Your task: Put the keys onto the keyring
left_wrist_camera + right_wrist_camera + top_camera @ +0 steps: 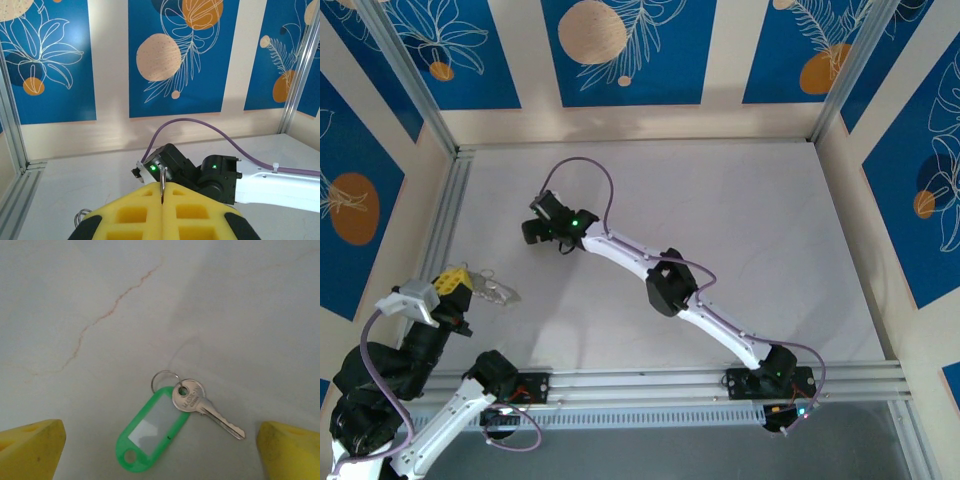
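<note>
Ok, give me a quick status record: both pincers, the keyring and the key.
left pincer: shut on the keyring, at the table's near left
right pincer: open, holding nothing, pointed down over the key
key: lying flat on the table, attached to a green tag
key on keyring: not yet
</note>
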You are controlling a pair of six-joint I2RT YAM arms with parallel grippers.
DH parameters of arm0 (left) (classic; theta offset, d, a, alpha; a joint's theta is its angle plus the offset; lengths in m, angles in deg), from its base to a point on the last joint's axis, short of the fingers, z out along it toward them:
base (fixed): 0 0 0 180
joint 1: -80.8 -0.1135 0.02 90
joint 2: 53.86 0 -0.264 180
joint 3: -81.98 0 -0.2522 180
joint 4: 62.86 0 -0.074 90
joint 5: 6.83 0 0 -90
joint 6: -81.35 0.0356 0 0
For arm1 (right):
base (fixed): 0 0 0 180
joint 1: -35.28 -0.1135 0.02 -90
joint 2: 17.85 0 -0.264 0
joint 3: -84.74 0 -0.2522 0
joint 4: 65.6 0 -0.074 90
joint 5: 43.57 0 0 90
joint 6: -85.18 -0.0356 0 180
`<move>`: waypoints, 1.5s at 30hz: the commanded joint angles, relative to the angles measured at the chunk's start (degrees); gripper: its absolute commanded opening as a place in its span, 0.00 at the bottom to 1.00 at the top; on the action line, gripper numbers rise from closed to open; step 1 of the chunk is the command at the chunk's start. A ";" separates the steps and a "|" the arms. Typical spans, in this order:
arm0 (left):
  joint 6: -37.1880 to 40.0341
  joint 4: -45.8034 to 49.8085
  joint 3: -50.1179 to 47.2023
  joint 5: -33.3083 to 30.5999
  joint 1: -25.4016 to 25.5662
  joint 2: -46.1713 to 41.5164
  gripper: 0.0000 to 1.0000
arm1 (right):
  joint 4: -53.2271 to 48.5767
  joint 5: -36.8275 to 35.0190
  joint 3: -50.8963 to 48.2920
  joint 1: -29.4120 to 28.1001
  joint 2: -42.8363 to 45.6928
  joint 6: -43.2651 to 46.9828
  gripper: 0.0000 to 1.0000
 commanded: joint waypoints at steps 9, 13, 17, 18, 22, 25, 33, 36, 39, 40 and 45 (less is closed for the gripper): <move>2.63 -8.23 -2.22 -3.96 -0.24 3.01 0.00 | -3.93 4.47 -6.96 0.37 5.25 2.78 0.99; 2.33 -10.49 -2.16 -4.47 -0.24 7.53 0.00 | -1.14 10.49 -20.71 2.80 15.82 1.48 0.99; 2.15 -13.19 -2.97 -8.83 -0.26 14.01 0.00 | 15.55 14.11 -50.97 6.17 35.66 2.72 0.99; 2.06 -14.56 -3.21 -9.67 -0.26 15.81 0.00 | 17.08 14.90 -56.05 7.29 39.60 3.24 0.99; 4.76 -21.80 -4.36 -12.67 -0.44 24.31 0.00 | 23.22 16.07 -74.48 10.92 53.97 6.06 0.99; 7.58 -27.93 -5.55 -13.93 -0.95 29.70 0.00 | 26.27 16.22 -84.05 12.93 62.61 7.87 0.99; 4.34 -38.10 -7.58 -1.40 -16.26 42.84 0.00 | 31.76 17.57 -101.68 14.47 80.08 11.03 0.99; 5.44 -41.14 -6.89 2.17 -19.27 45.72 0.00 | 31.80 16.65 -105.12 13.90 85.00 11.11 0.99; 7.30 -41.01 -4.26 2.93 -20.25 48.57 0.00 | 31.96 15.85 -107.26 13.69 88.22 11.33 0.99; 7.42 -40.88 -3.59 3.33 -20.92 49.48 0.00 | 32.10 15.64 -107.58 13.71 88.84 11.55 0.99; 6.48 -43.28 -1.76 7.66 -26.48 56.87 0.00 | 32.92 15.78 -108.22 14.27 89.71 12.22 0.99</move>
